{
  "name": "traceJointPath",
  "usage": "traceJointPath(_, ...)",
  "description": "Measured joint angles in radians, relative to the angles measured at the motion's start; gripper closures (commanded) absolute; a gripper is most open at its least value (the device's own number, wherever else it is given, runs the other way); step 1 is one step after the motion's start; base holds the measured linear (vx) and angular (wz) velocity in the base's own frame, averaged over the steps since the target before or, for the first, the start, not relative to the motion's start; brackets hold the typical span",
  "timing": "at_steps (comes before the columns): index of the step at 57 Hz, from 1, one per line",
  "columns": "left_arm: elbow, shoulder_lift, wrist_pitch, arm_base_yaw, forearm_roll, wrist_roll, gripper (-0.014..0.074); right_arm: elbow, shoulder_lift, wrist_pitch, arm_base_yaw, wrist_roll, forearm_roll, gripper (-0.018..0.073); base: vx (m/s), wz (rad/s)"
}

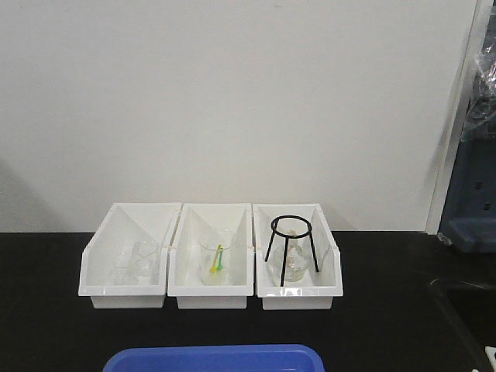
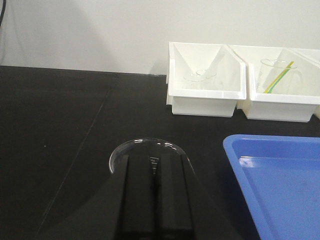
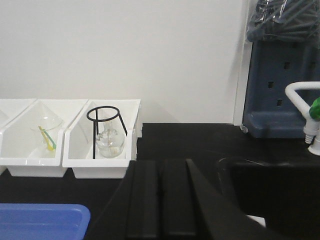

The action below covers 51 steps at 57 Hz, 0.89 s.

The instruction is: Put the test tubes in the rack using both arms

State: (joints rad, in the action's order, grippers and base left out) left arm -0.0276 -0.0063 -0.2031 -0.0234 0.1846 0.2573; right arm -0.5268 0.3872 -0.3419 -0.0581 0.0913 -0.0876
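**A:** Left gripper (image 2: 152, 151)?

**B:** Black and bulky, at the bottom of its wrist view. Two flat fingers (image 2: 137, 200) run side by side, pointing away from the camera, low over the black surface (image 2: 60, 125). There's a narrow dark slit between them. Can't tell if they're fully closed or if anything is in the slit.

**A:** Right gripper (image 3: 160, 161)?

**B:** Same build. Its fingers (image 3: 142, 200) are pressed together with only a thin dark seam between them, and nothing is visible in it. A sloped black housing flanks them on both sides. It's level, low over the same surface, aimed at the back wall.

**A:** Arms in the front view?

**B:** Neither shows there. Only the wrist views catch them.
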Motion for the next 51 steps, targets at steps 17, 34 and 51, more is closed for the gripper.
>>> traceJointPath(17, 0.000, 0.000, 0.000, 0.000, 0.000, 0.000, 0.0601, 0.364, -0.215, 0.246, 0.000, 0.004, -0.001, 0.0571, 0.00, 0.00)
traceJointPath(34, 0.000, -0.002, -0.006, 0.000, 0.000, 0.000, 0.0601, 0.557, -0.396, 0.249, 0.002, 0.004, -0.001, 0.0571, 0.00, 0.00)
traceJointPath(51, 0.000, -0.007, -0.006, 0.000, 0.000, 0.000, 0.0601, 0.557, -0.398, 0.246, 0.002, 0.004, -0.001, 0.0571, 0.00, 0.00)
